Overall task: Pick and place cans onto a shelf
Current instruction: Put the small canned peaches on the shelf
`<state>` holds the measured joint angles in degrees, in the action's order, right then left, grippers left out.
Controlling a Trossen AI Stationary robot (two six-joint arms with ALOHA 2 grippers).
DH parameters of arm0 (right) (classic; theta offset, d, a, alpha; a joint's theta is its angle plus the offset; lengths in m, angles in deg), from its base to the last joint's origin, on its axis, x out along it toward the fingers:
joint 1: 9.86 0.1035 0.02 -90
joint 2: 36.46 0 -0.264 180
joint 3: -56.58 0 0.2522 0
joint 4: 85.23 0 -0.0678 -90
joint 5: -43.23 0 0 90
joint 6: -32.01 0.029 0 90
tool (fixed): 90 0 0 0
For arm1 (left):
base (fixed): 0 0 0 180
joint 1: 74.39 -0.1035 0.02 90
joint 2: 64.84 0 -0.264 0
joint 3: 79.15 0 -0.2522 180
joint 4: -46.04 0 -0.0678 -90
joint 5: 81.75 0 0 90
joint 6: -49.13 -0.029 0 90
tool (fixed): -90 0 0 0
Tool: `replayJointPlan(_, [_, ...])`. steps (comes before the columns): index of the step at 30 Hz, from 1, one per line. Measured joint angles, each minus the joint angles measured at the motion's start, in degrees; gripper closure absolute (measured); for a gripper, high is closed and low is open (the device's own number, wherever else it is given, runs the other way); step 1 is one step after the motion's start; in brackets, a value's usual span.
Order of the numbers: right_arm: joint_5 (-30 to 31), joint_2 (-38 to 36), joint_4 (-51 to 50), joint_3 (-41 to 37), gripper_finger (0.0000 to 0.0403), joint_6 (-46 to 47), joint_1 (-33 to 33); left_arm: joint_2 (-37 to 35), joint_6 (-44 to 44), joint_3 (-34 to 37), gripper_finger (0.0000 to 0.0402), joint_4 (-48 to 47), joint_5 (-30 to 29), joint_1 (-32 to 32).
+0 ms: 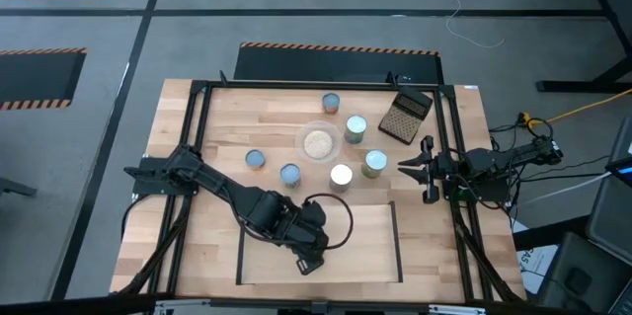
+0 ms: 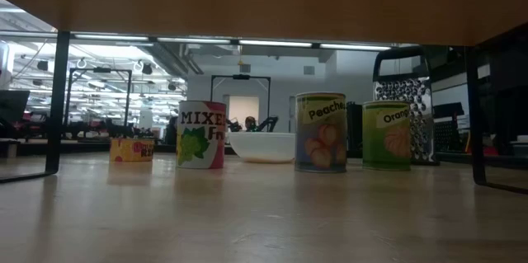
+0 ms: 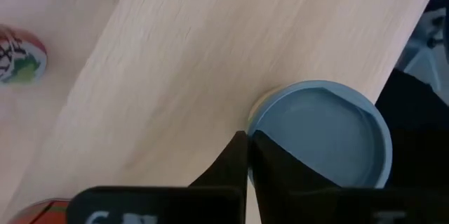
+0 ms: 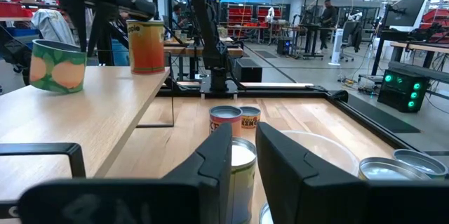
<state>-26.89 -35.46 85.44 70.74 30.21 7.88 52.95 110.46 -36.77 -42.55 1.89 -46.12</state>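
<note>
The light-wood shelf [image 1: 370,246] stands at the table's near edge. My left gripper [image 1: 311,259] hangs over its middle, pointing down, fingers shut [image 3: 249,161]. Right beside them an upright can with a pale-blue top [image 3: 319,136] stands on the shelf board [image 3: 210,55], near its edge. The right wrist view shows two cans on the shelf, a green one [image 4: 56,66] and an orange one [image 4: 147,45]. Several more cans [image 1: 341,176] stand on the tabletop beyond the shelf. My right gripper [image 1: 403,165] waits at the table's right side, its fingers a little apart [image 4: 242,147], and it is empty. My left gripper's shut fingers [image 3: 280,171] come from above and overlap the rim of the pale-blue can top [image 3: 263,122] in the wrist view. I cannot tell whether they touch the can. The can stands upright on the shelf board.
A clear bowl of beige grains [image 1: 319,142] sits among the cans on the table. A metal grater stands at the far right. Black shelf legs [image 2: 58,106] stand on the tabletop. The shelf's right half is bare wood.
</note>
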Motion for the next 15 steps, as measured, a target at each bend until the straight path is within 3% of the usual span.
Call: replayJointPlan(15, [0.0, 0.0, -0.01, 0.0, 0.0331, 0.0, 0.0, -0.42, 0.2, -2.18, 0.0401, -2.62, -4.97, 0.32])
